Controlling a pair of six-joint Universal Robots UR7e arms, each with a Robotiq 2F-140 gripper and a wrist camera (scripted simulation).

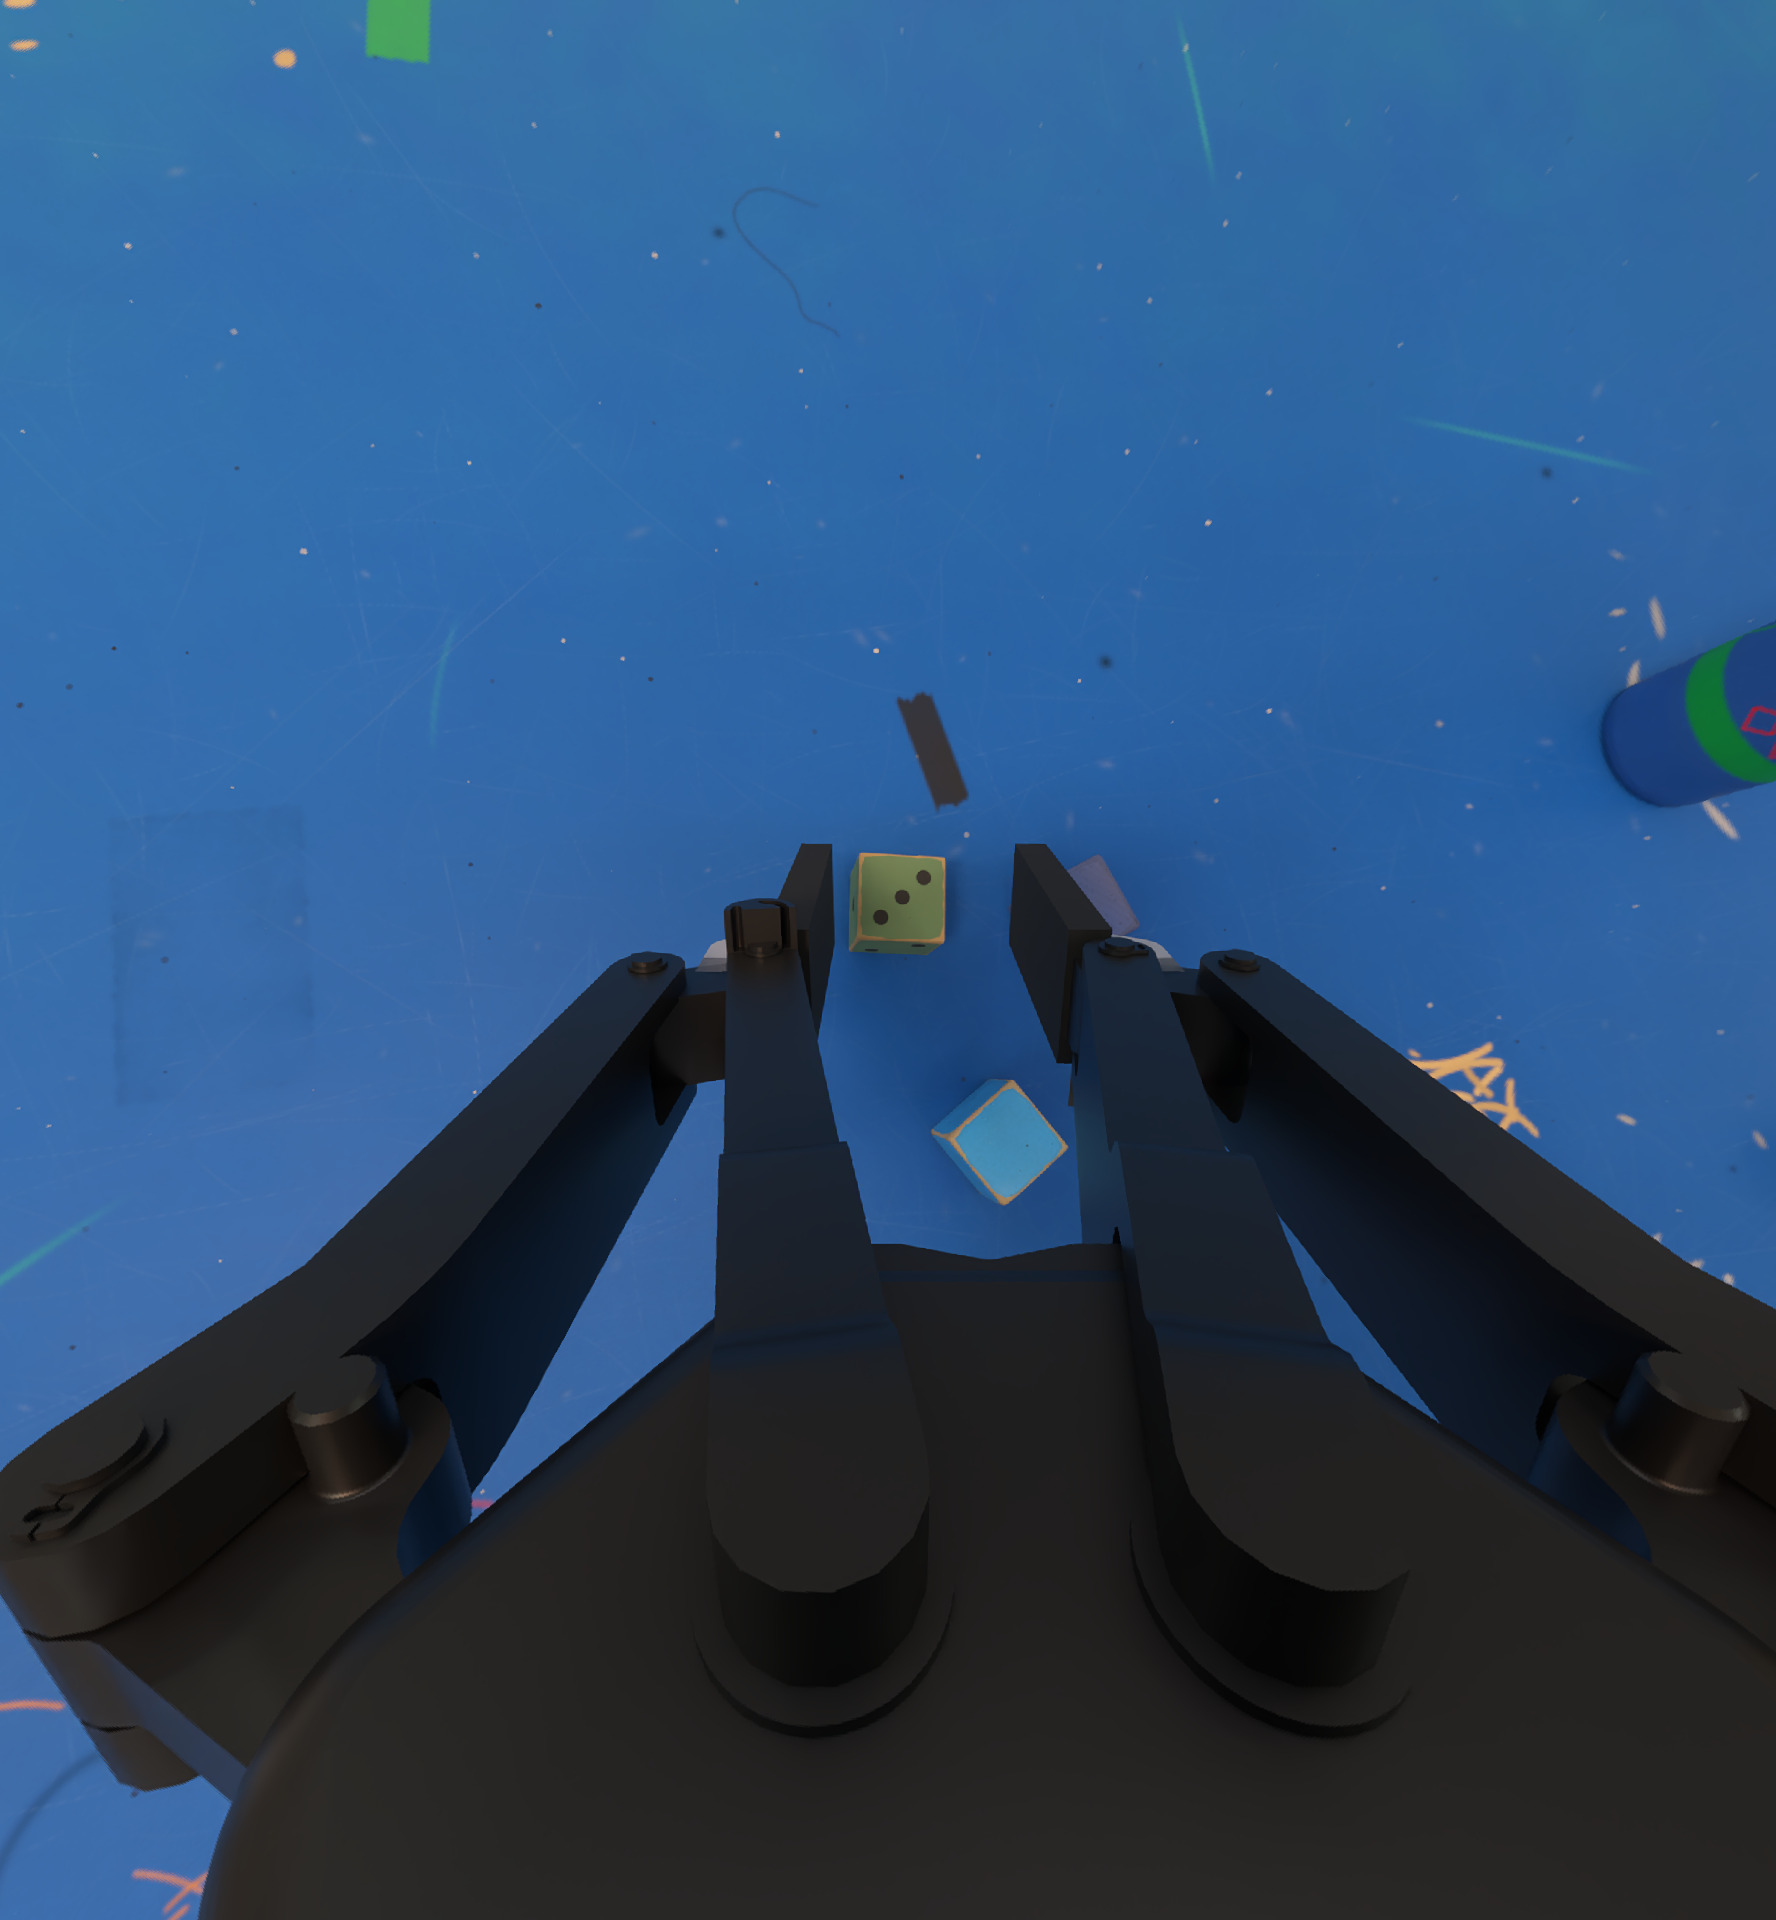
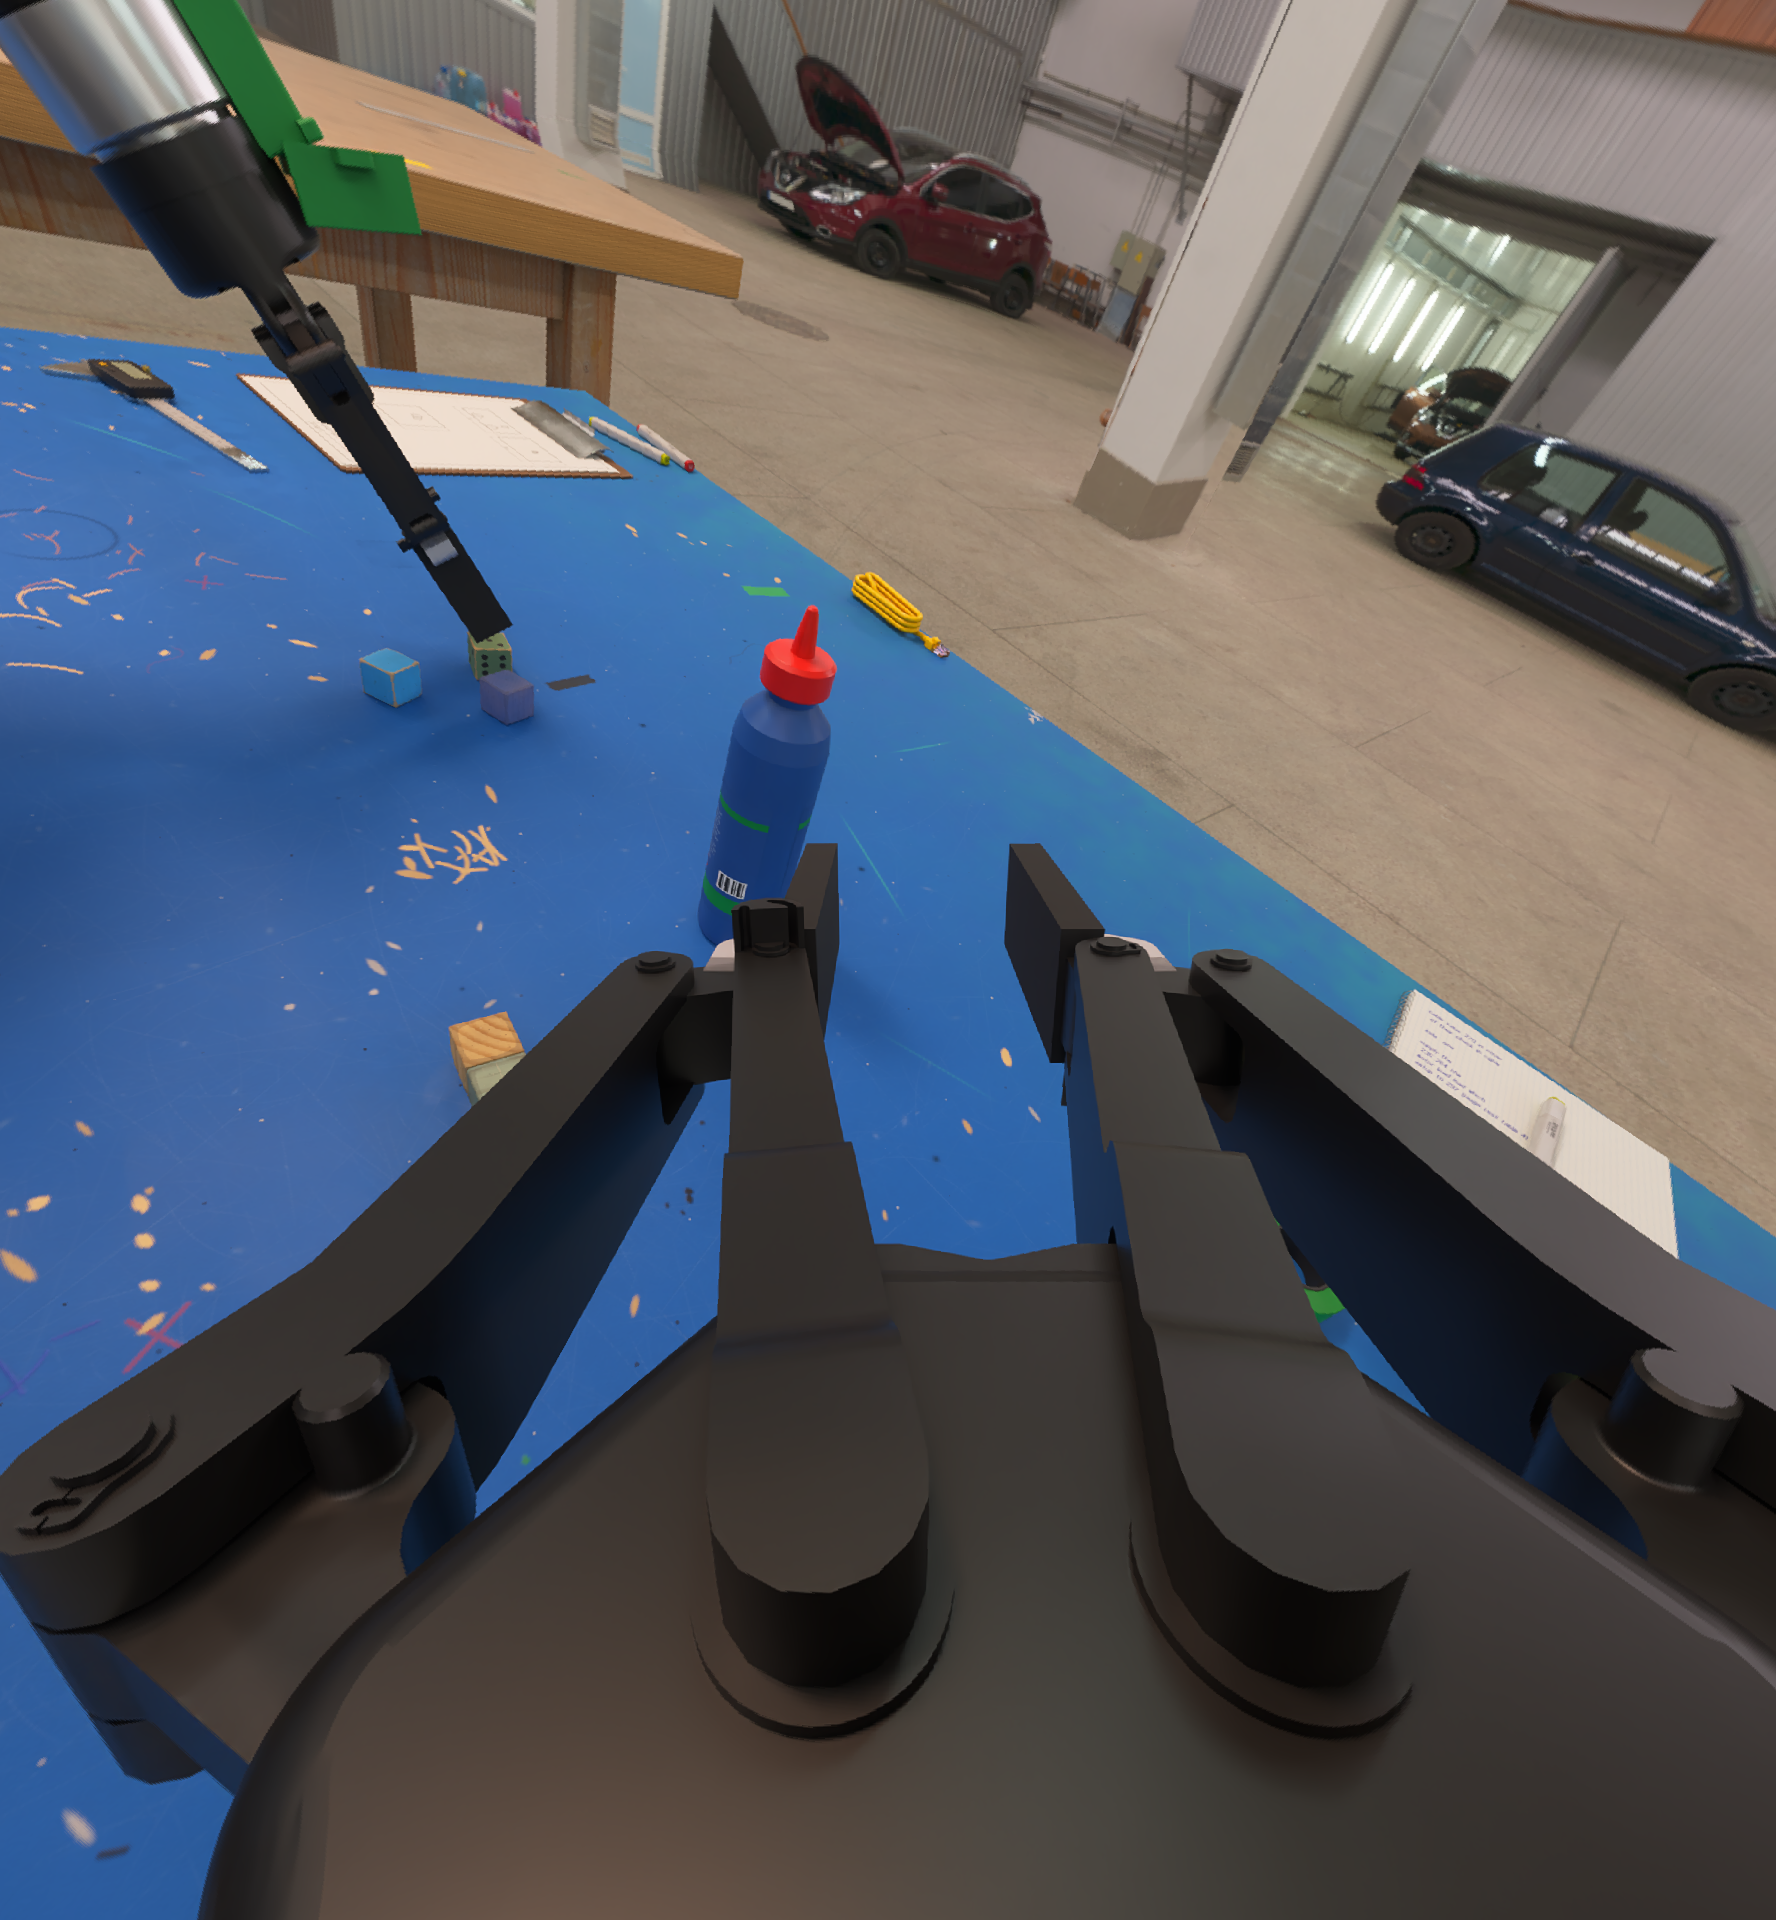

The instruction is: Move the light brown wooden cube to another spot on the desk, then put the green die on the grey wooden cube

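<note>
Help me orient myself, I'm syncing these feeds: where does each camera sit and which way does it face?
Left wrist view: on the left gripper, looking steeply down at the desk; its open fingers flank the green die.
Right wrist view: on the right gripper, low, facing across the desk; its fingers are open and empty.
Shared: die, light blue cube, bottle.

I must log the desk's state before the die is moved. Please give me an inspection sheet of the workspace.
Surface: blue desk, scratched, with orange paint specks.
Job's things: green die on the desk between the left gripper's fingers; grey wooden cube and light brown wooden cube apart, nearer the right gripper.
Clutter: light blue cube, purple cube beside the die, blue bottle with red cap, clipboard, caliper, markers, notebook.
Grippers: left gripper open, astride the die; right gripper open, empty.
Cables: yellow coiled cable at the desk edge.
Surroundings: workshop, wooden bench, two cars.
</note>
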